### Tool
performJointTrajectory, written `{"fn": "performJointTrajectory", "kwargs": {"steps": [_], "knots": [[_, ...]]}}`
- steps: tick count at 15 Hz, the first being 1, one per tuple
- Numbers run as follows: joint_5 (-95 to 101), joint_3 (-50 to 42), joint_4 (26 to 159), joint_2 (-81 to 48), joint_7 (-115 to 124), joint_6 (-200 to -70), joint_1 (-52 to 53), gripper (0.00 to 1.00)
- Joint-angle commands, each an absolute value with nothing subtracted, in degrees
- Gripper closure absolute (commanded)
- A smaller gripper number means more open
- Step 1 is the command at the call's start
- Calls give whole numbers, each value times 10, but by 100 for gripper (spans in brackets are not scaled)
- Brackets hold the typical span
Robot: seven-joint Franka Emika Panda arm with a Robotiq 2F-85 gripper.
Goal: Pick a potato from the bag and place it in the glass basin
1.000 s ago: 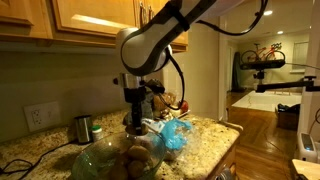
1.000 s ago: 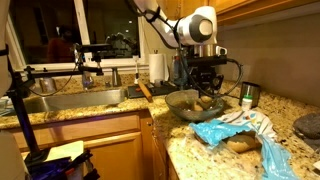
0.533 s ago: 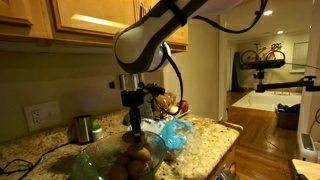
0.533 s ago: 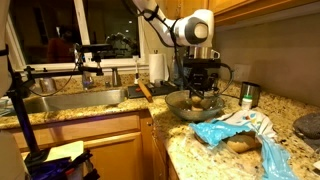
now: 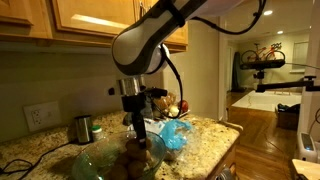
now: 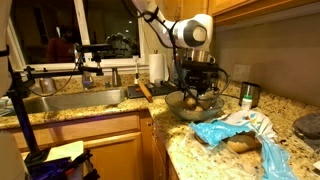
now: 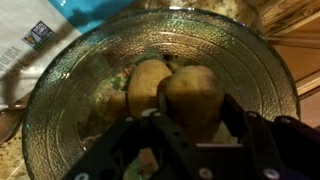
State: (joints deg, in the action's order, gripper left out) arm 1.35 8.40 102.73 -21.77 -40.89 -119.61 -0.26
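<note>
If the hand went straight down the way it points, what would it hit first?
Most likely the potatoes lying in the glass basin directly beneath the hand, though the gap is unclear.

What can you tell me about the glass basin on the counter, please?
The glass basin is a round, clear bowl with a wide rim. It stands upright on the speckled stone counter. At least two brown potatoes lie in its bottom, touching each other. The gripper hangs just over them. Whether it grips one, I cannot tell. The blue bag lies beside the basin.
</note>
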Motion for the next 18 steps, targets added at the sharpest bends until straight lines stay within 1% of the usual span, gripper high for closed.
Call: {"fn": "performJointTrajectory", "kwargs": {"steps": [1, 4, 5, 6, 7, 10, 12, 15, 18], "knots": [[3, 86, 1019, -219, -432, -1173, -5, 69], [3, 85, 1017, -221, -436, -1168, -5, 69], [4, 84, 1017, -222, -435, -1167, -5, 50], [5, 83, 1017, -221, -435, -1167, -5, 19], [6, 82, 1019, -220, -434, -1169, -6, 18], [8, 76, 1024, -213, -431, -1179, -9, 2], [5, 70, 1025, -208, -433, -1181, -17, 0], [6, 57, 1028, -204, -426, -1194, -30, 0], [13, 60, 1014, -223, -422, -1186, -22, 0]]}}
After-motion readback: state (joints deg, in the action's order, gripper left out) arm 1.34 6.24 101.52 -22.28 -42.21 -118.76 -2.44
